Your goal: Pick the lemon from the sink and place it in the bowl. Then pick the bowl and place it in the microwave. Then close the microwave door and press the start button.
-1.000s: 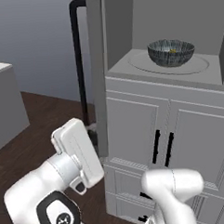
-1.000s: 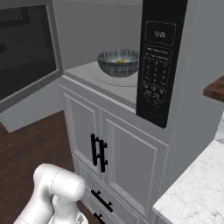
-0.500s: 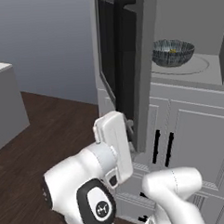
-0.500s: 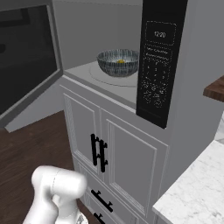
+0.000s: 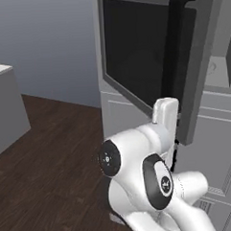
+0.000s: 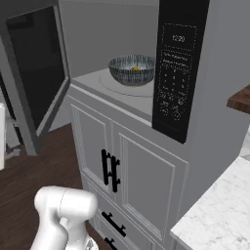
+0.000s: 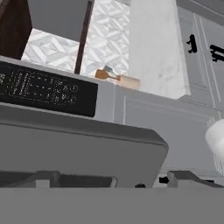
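The bowl (image 6: 132,69) rests on the turntable inside the microwave (image 6: 122,90), with the yellow lemon (image 6: 135,68) in it. The microwave door (image 6: 38,83) stands half swung in from the left; its black glass (image 5: 133,54) and dark handle (image 5: 181,61) face the left base view. My white hand (image 5: 166,114) is against the door's outer face, below the handle. My gripper (image 7: 116,183) is open with nothing between the fingers, and the door's grey edge (image 7: 83,148) lies close in front of it. The dark control panel (image 6: 178,68) runs down the microwave's right side. The sink is out of view.
Pale grey cabinet doors with black handles (image 6: 110,171) stand under the microwave. A marble counter (image 6: 219,215) juts in at the lower right. Dark wood floor (image 5: 47,159) lies open to the left, and a grey block (image 5: 4,109) stands at the far left.
The door has swung from wide open to about halfway shut, with my hand moving right against it. It now hides the bowl in the left base view.
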Controlling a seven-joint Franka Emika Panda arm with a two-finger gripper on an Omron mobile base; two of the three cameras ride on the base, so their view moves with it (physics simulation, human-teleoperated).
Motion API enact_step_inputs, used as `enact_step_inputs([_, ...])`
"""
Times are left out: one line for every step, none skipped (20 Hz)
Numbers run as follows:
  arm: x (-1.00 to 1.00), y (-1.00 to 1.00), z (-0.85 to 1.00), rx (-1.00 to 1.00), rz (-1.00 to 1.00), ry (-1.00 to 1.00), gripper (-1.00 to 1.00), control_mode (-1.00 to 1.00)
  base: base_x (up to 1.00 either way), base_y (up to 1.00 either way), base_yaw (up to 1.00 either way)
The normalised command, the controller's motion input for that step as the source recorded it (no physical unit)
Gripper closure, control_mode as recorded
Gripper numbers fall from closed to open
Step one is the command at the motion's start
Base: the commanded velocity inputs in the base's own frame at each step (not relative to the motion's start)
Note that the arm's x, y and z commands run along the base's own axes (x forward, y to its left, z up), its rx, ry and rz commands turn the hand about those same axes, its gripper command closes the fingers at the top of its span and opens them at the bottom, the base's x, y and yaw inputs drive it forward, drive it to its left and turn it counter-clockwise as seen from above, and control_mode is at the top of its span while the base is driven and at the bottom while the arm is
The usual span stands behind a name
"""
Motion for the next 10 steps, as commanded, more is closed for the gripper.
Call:
enact_step_inputs([0.14, -0.95, 0.26, 0.27, 0.0, 0.0, -1.0, -1.0, 0.0, 0.0, 0.0])
enact_step_inputs([0.18, -0.92, 0.24, 0.27, 0.0, 0.0, -1.0, -1.0, 0.0, 0.0, 0.0])
enact_step_inputs([0.2, -0.85, 0.21, 0.26, 0.0, 0.0, -1.0, -1.0, 0.0, 0.0, 0.0])
enact_step_inputs([0.28, -0.8, 0.17, 0.24, 0.0, 0.0, -1.0, -1.0, 0.0, 0.0, 0.0])
enact_step_inputs([0.34, -0.75, 0.1, 0.22, 0.0, -0.03, -1.0, -1.0, 0.0, 0.0, 0.0])
enact_step_inputs([0.37, -0.73, 0.04, 0.21, 0.0, -0.05, -1.0, -1.0, 0.0, 0.0, 0.0])
enact_step_inputs([0.37, -0.71, 0.03, 0.2, 0.01, -0.07, -1.0, -1.0, 0.0, 0.0, 0.0])
enact_step_inputs([0.39, -0.71, 0.0, 0.19, 0.02, -0.09, -1.0, -1.0, 0.0, 0.0, 0.0])
enact_step_inputs([0.41, -0.69, 0.0, 0.19, 0.03, -0.08, -1.0, -1.0, 0.0, 0.0, 0.0])
enact_step_inputs([0.42, -0.69, 0.0, 0.19, 0.03, -0.08, -1.0, -1.0, 0.0, 0.0, 0.0])
